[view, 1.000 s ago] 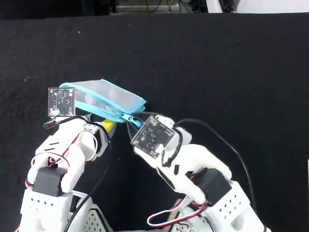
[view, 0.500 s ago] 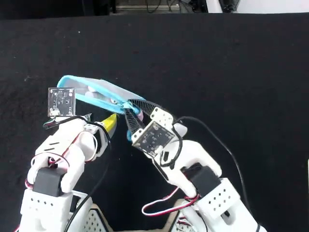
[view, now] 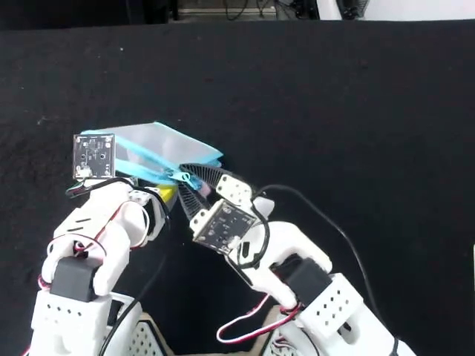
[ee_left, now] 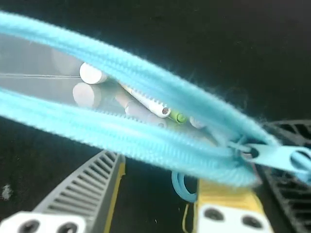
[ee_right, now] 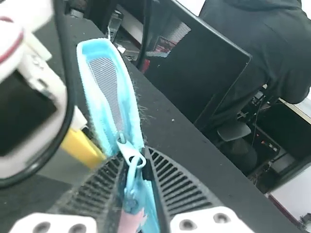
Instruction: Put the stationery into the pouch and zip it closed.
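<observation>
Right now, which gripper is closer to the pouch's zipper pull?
Right. The right gripper has the zipper pull between its fingers. The left gripper sits beside the pouch's zipper edge, a little short of the pull.

Office-like workroom; black-clothed table [view: 356, 89], desk chair [ee_right: 232, 132], loose cables [view: 236, 9] behind

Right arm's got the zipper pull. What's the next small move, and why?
Probably draw the right gripper, shut on the zipper pull, along the track toward the open end of the pouch: the left wrist view shows it gaping, with pens already inside.
</observation>
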Robot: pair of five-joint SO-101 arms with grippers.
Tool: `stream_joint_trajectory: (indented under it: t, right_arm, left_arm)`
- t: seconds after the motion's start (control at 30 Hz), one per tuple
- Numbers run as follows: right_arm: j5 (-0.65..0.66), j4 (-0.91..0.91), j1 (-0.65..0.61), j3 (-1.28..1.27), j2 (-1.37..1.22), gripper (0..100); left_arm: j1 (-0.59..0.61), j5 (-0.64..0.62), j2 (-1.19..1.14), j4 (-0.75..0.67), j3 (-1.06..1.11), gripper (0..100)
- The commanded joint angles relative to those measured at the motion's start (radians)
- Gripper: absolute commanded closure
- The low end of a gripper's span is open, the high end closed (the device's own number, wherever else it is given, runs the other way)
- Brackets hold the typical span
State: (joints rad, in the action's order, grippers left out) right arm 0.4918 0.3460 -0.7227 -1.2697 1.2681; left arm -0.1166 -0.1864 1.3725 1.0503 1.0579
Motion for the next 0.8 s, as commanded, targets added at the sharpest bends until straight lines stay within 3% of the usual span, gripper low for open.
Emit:
stream_joint_trajectory:
  t: [0.0,0.2,0.63,0.77]
  right_arm:
    - [0.000,0.041,-0.028,0.087,-0.002,98.2]
    - [-0.002,0.084,-0.028,0.153,-0.012,98.2]
    - [-0.002,0.305,-0.023,0.219,-0.081,97.5]
    - [-0.003,0.373,-0.023,0.219,-0.081,87.9]
  left_arm:
    - [0.065,0.011,0.006,0.002,-0.068,76]
    - [0.151,0.003,0.006,-0.055,-0.058,76]
    - [0.142,0.003,0.006,-0.060,-0.035,76]
    - [0.142,0.002,0.006,-0.075,-0.030,76]
